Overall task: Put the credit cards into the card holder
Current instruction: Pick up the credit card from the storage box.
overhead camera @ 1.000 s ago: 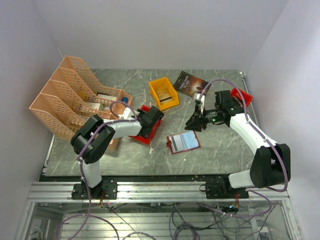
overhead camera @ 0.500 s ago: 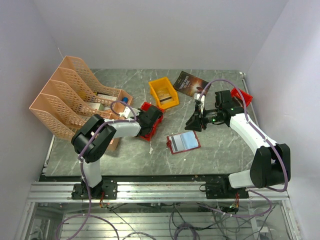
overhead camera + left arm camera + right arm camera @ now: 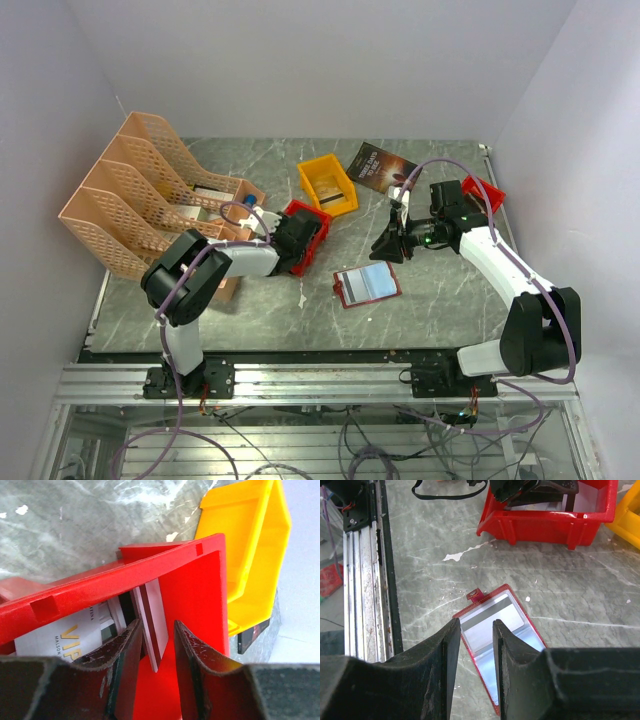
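The card holder [image 3: 367,284] lies open on the table, dark red with pale bluish pockets [image 3: 530,635] and one striped card in a pocket. My right gripper [image 3: 386,247] hovers over it, jaws apart [image 3: 473,625], nothing between them. My left gripper [image 3: 293,242] reaches into a red bin [image 3: 322,222] that holds credit cards. In the left wrist view a pale card with a dark red stripe [image 3: 152,610] stands on edge between my fingers [image 3: 157,625], against the left finger with a gap to the right one. A white VIP card [image 3: 65,635] lies deeper in the bin [image 3: 195,580].
A yellow bin [image 3: 327,186] sits just beyond the red one. A dark booklet [image 3: 380,165] lies at the back, another red bin [image 3: 487,190] at far right. An orange file rack [image 3: 150,200] fills the left side. Aluminium rails [image 3: 362,570] edge the table's near side.
My left jaws have narrowed around the striped card. The left gripper and the red bin have shifted a little toward the yellow bin. The right arm has held still.
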`<state>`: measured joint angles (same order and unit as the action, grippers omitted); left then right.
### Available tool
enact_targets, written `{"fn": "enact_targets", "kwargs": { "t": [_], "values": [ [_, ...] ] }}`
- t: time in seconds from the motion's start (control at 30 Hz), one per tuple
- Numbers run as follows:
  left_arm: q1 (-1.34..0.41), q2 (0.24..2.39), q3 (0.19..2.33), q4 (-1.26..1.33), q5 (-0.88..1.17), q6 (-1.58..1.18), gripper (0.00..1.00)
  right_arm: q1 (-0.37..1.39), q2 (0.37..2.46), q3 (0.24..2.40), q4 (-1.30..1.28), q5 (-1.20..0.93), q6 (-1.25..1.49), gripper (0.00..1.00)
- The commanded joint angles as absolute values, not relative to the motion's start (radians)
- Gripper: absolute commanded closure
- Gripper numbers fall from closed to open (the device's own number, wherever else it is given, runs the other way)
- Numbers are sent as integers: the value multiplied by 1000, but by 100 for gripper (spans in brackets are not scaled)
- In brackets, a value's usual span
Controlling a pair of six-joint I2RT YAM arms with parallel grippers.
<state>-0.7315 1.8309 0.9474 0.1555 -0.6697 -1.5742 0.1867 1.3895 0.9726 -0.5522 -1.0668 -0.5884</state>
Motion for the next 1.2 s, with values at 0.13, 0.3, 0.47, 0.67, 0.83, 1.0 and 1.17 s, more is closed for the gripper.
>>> {"fn": "enact_targets", "kwargs": {
  "t": [0.13, 0.3, 0.47, 0.67, 0.83, 1.0, 1.17],
  "values": [
    [-713, 1813, 918, 364, -670, -1481, 58, 182, 1400, 997, -571, -1083, -603, 68],
    [-706, 1852, 939, 372, -654, -1473, 58, 182, 1404, 997, -575, -1083, -606, 68],
    [-691, 1883, 952, 395, -630, -1467, 58, 182, 1406, 997, -573, -1083, -604, 68],
    [-686, 1894, 976, 317, -620, -1500, 58, 182, 1411, 997, -577, -1081, -607, 68],
    [-678, 1918, 968, 327, -606, -1515, 57, 182, 1413, 997, -578, -1083, -608, 68],
    [-673, 1955, 1005, 335, -604, -1510, 61, 182, 1411, 997, -578, -1081, -608, 68],
    [-669, 1986, 1048, 288, -607, -1513, 61, 183, 1410, 997, -581, -1083, -612, 68]
  ]
}}
